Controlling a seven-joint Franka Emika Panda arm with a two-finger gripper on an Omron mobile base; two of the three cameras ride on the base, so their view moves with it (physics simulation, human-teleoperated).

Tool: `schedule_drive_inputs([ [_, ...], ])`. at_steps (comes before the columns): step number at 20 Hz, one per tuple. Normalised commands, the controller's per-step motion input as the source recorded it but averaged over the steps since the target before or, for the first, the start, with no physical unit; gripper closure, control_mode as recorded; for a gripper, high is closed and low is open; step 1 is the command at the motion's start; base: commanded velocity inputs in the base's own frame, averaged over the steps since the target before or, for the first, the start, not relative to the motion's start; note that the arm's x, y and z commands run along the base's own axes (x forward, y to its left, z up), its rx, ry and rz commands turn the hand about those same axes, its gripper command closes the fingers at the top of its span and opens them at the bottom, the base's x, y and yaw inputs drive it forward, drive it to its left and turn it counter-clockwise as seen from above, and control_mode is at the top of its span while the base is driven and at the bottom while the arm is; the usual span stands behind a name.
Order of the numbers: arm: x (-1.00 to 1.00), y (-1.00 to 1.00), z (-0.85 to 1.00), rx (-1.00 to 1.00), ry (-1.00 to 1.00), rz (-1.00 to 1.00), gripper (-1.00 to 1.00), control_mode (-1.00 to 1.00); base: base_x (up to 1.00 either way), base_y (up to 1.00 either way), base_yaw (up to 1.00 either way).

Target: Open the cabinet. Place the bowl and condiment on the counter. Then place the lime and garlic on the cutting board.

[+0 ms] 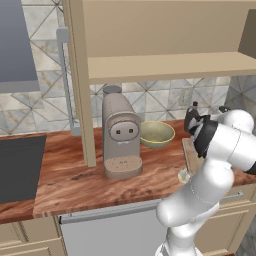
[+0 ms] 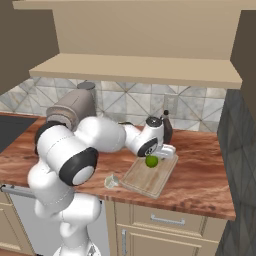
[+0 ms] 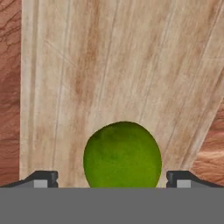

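the pincer [image 3: 112, 178] is standing wide open, gripping nothing, its tips flanking the lime [image 3: 122, 155] lying on the board [image 3: 113, 65] right beneath it. cabinet [image 1: 165, 35] open, bowl [image 1: 156, 133] on the tabletop [image 1: 75, 175]; garlic seemingly remaining.

Lime [image 2: 151, 161] on cutting board [image 2: 155, 179]; garlic [image 2: 112, 181] just beside board, on counter [image 2: 200, 175].
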Motion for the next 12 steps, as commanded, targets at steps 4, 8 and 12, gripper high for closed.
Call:
schedule_drive_inputs([
  [4,-0.12,0.00,0.34,0.00,-0.09,0.00,-1.00,-1.00,0.00,0.00,0.00],
  [8,-0.29,0.00,0.39,0.00,-0.11,0.03,-1.00,-1.00,0.00,0.00,0.00],
  [12,-0.42,0.00,0.14,0.00,-0.12,0.16,-1.00,-1.00,0.00,0.00,0.00],
])
